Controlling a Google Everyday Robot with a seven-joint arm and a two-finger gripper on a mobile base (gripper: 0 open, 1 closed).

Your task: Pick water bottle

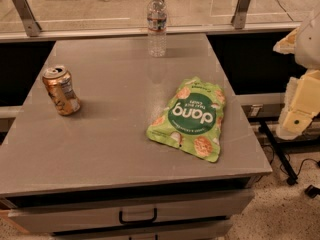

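Observation:
The water bottle [157, 25] is a small clear plastic bottle with a white cap and a dark label band. It stands upright at the far edge of the grey table [110, 134], near the middle. My gripper [299, 106] is at the right edge of the view, off the table's right side, well apart from the bottle and nearer to me than it. It holds nothing that I can see.
An orange-brown drink can [61, 90] stands at the table's left. A green chip bag [192, 118] lies flat right of centre. A glass rail with metal posts [241, 6] runs behind the table. A drawer handle [138, 217] is on the front.

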